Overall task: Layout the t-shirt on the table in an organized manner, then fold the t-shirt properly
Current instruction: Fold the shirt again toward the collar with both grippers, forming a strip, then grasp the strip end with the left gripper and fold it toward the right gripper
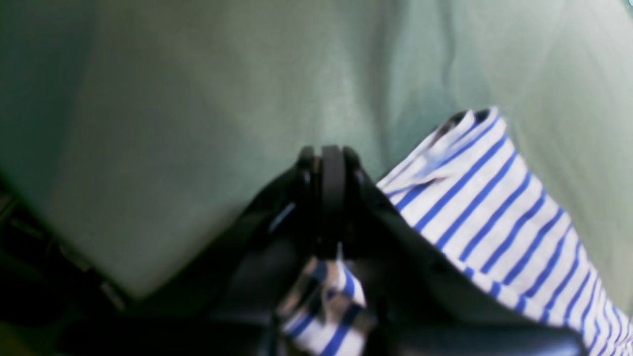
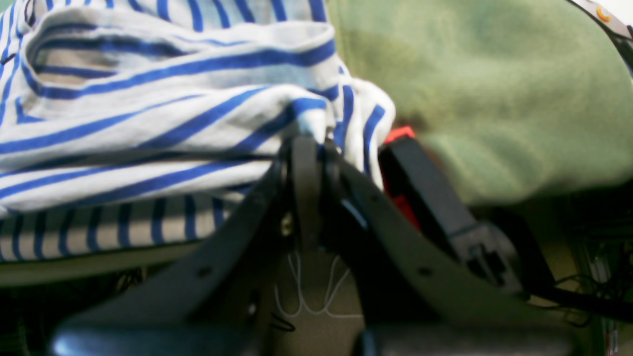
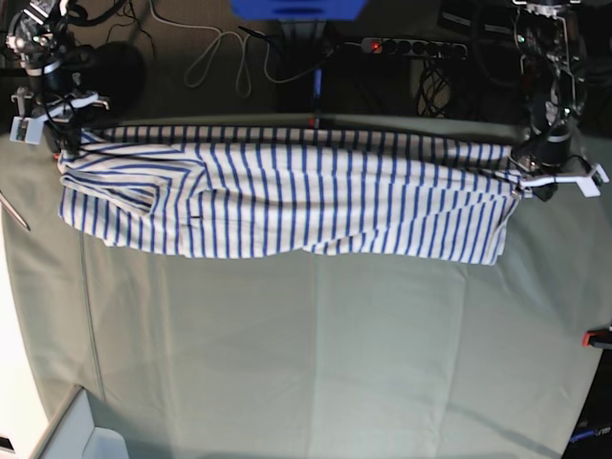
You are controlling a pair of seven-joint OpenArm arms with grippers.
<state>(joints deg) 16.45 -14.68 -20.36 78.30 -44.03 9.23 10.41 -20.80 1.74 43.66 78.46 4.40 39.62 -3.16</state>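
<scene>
T-shirt [image 3: 287, 201] fabric, white with thin blue stripes, is pinched at both ends by two black pincers. The left pincer [image 1: 332, 163], seen close from its wrist camera, has its jaws pressed together; a bunch of striped cloth shows just behind the tips, between the fingers, and more of the shirt fans out to the right of it. In the base view this left pincer [image 3: 521, 184] sits at the picture's right, at the shirt's corner near the far edge of the desk. The right pincer [image 2: 306, 148] is likewise clamped fully together, with a fold of striped cloth gathered at its tips and the rest of the garment heaped to its left. In the base view the right pincer [image 3: 62, 143] is at the picture's left, at the opposite end of the shirt.

Between the two, the shirt stretches sideways in a long band along the far side of the desk [image 3: 316, 363], partly doubled over, with a folded flap near its left end. The desk is covered in pale grey-green cloth with faint creases. Beyond the far edge, a power strip [image 3: 411, 45] and a looped white cable [image 3: 218, 57] lie on the dark floor.
</scene>
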